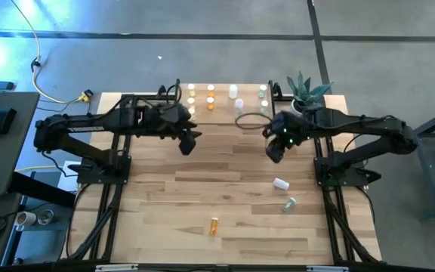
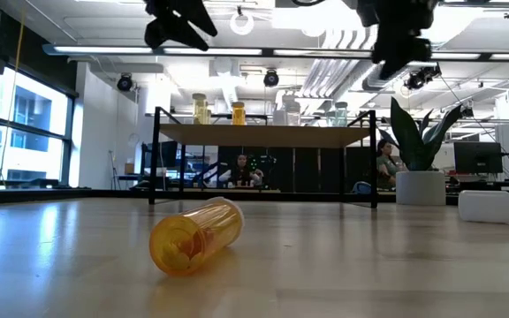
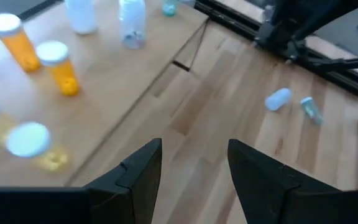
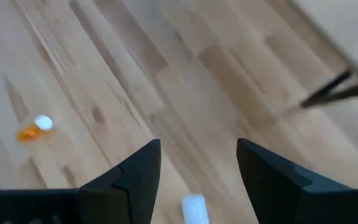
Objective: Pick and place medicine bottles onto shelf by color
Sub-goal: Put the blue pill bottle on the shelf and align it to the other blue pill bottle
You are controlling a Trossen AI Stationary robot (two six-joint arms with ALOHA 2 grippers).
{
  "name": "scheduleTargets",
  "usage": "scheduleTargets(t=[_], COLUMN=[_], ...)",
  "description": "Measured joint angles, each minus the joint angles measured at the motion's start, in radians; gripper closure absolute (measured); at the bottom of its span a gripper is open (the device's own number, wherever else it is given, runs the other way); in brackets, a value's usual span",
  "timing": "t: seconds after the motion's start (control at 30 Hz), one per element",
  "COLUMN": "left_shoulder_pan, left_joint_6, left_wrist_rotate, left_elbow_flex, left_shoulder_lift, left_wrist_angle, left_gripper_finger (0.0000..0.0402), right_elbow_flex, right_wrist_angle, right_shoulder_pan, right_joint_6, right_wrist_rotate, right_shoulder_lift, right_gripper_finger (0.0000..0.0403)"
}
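The shelf (image 1: 225,106) stands at the table's far edge, and several medicine bottles stand upright on it: orange (image 3: 16,40) and yellow (image 3: 33,146) ones toward its left, white (image 3: 81,14) and clear (image 3: 132,22) ones toward its right. Three bottles lie on their sides on the tabletop: a white one (image 1: 280,183), a clear greenish one (image 1: 289,203) and an orange one (image 1: 214,225), which is close up in the low view (image 2: 197,237). My left gripper (image 1: 189,143) hangs open and empty in the air before the shelf's left part. My right gripper (image 1: 274,151) hangs open and empty before its right part, above the white bottle (image 4: 194,208).
A potted plant (image 1: 306,94) stands at the table's far right corner beside the shelf. Bare tabletop lies between the shelf and the three lying bottles. In the low view, people sit at desks in the room behind the shelf.
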Motion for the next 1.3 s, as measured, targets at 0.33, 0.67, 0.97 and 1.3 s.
scheduleTargets(t=[0.33,0.67,0.97,1.3], left_shoulder_pan=[-0.103,-0.220,-0.248,-0.265], left_joint_6=[-0.111,-0.116,-0.087,-0.086], left_wrist_rotate=[0.040,0.047,0.047,0.053], left_elbow_flex=[-0.210,-0.231,-0.231,-0.231], left_shoulder_lift=[-0.105,-0.130,-0.130,-0.130], left_wrist_angle=[0.158,0.144,0.135,0.108], left_gripper_finger=[0.0229,0.0229,0.0229,0.0229], right_elbow_flex=[-0.130,-0.243,-0.249,-0.249], right_wrist_angle=[-0.018,0.010,0.012,0.021], right_shoulder_pan=[0.227,0.447,0.595,0.677], right_joint_6=[0.380,1.075,1.466,1.658], right_wrist_rotate=[0.039,0.036,0.050,0.034], right_shoulder_lift=[0.002,0.006,0.028,0.120], right_gripper_finger=[0.0201,0.0201,0.0201,0.0201])
